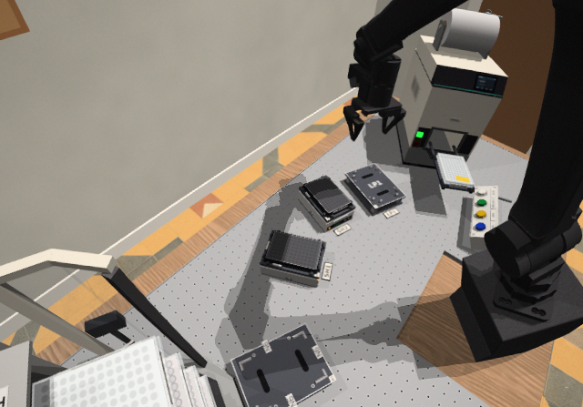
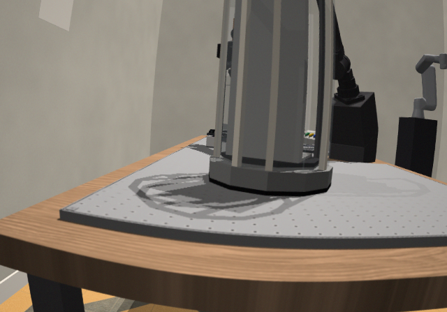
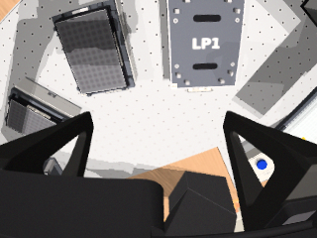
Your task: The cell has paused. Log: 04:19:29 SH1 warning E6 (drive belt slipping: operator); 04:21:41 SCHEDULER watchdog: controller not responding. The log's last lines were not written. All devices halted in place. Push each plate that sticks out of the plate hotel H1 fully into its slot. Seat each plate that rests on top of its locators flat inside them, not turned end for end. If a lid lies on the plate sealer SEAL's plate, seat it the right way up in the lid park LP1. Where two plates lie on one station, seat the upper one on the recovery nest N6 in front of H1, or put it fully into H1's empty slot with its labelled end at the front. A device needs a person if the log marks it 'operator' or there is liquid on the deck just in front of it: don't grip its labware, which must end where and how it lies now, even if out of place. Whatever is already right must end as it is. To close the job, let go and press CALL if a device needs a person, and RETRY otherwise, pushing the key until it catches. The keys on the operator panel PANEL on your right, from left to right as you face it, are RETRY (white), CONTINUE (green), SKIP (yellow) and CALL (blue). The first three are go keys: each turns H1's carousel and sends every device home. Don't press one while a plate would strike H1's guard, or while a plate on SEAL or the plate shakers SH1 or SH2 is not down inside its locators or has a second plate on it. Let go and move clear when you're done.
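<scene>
Top view: over the grey worktop (image 1: pixel 376 261), with plate hotel H1 (image 1: pixel 107 379) at the near corner and the sealer SEAL (image 1: pixel 452 106) at the far one, my tool (image 1: pixel 370 129) hangs high beside the sealer's left wall. Its fingers are spread wide with nothing between them.

The piece I judge to be next is the white plate (image 1: pixel 453 169) on SEAL's tray. It lies below my tool and to the picture's right, just in front of the sealer's mouth. Its long axis runs out of the mouth toward the operator panel (image 1: pixel 482 209), so I would have to come across and down to straddle its long sides.

The lid park LP1 (image 1: pixel 375 187) lies almost straight beneath me, bare, between the sealer and the shaker stations. There the dark plate on SH2 (image 1: pixel 328 196) looks slightly skewed on its base. The dark plate on SH1 (image 1: pixel 294 250) is the one I must leave alone.

The white plate shows a fine grid of wells and a yellow label (image 1: pixel 463 178) at its outer end. I cannot tell whether a lid covers it.
</scene>
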